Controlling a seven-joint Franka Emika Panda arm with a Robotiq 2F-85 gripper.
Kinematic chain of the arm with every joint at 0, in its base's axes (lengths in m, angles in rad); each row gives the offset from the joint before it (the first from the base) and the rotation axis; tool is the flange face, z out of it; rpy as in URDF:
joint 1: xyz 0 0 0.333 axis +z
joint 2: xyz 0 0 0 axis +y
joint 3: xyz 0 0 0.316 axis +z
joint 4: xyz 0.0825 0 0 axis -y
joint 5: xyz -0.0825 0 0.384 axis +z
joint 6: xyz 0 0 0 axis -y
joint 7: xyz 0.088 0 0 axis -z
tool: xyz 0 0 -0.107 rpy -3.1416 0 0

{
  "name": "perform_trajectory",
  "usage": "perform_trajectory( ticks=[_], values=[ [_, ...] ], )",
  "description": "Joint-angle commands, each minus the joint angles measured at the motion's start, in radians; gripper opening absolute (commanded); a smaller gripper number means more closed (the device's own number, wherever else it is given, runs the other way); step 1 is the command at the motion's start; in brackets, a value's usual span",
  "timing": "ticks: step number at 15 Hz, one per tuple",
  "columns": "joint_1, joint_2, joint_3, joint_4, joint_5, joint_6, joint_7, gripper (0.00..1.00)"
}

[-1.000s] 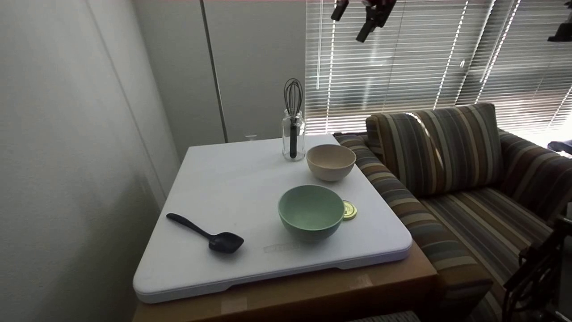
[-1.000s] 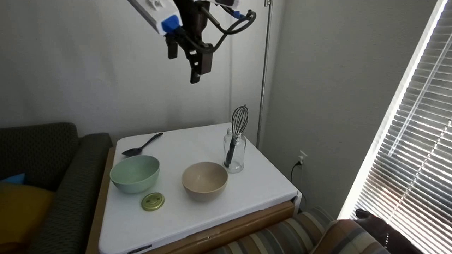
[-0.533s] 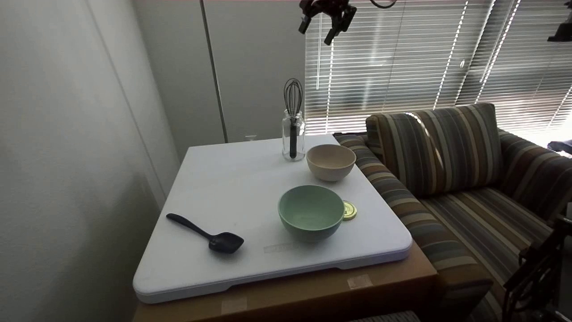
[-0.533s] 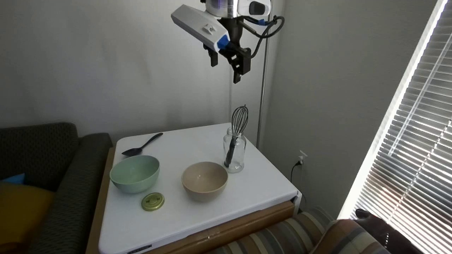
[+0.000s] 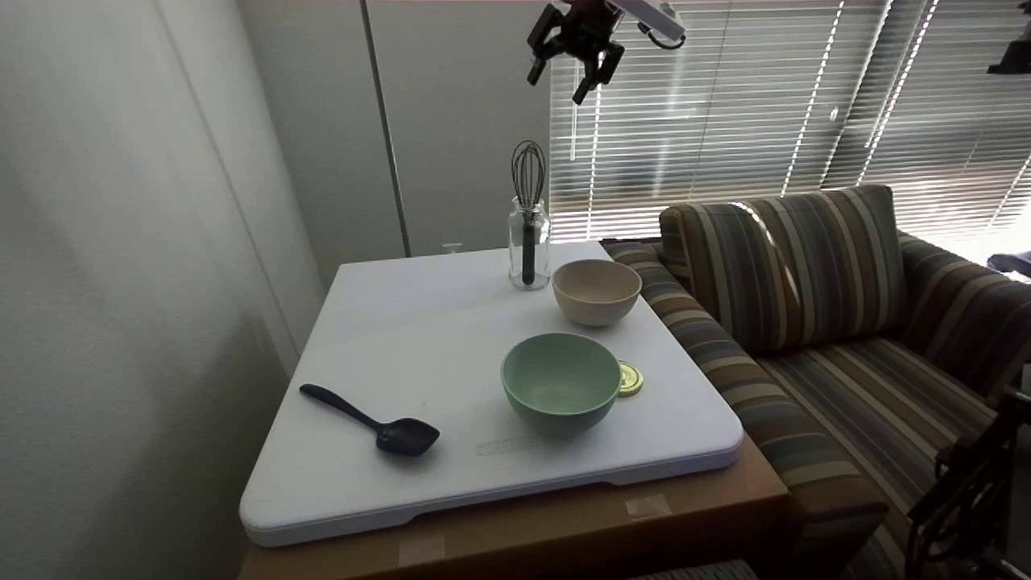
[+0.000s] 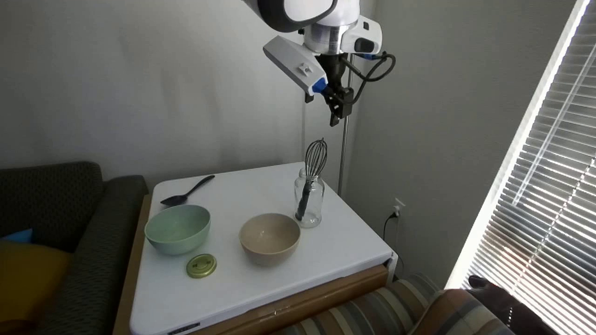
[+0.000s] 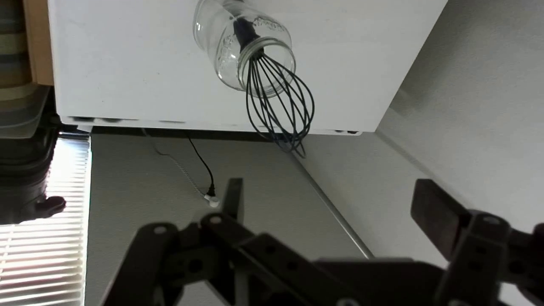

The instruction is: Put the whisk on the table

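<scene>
Spread jaws hang above a whisk (image 5: 528,192) in a jar (image 5: 541,251) on the surface (image 5: 419,330); in an exterior view, a green bowl (image 5: 561,383) partly hides a gold lid (image 5: 632,379).

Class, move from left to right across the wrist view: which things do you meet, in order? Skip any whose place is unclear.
Blinds → plug → whisk → rightmost finger

Fingers (image 6: 335,120) lower, closer to whisk (image 6: 315,160) than 0.5 s ago (in both exterior views); more arm (image 6: 326,37) showing.
</scene>
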Motion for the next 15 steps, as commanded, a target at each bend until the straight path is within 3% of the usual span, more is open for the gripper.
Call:
perform_trajectory(
  ticks=[1,6,15],
  values=[
    [-0.026,0.002,0.037,0.007,-0.030,0.002,0.017,1.00],
    [-0.036,0.066,0.024,0.043,-0.095,-0.059,0.052,1.00],
    [-0.010,0.203,0.071,0.144,-0.184,-0.109,-0.010,1.00]
  ],
)
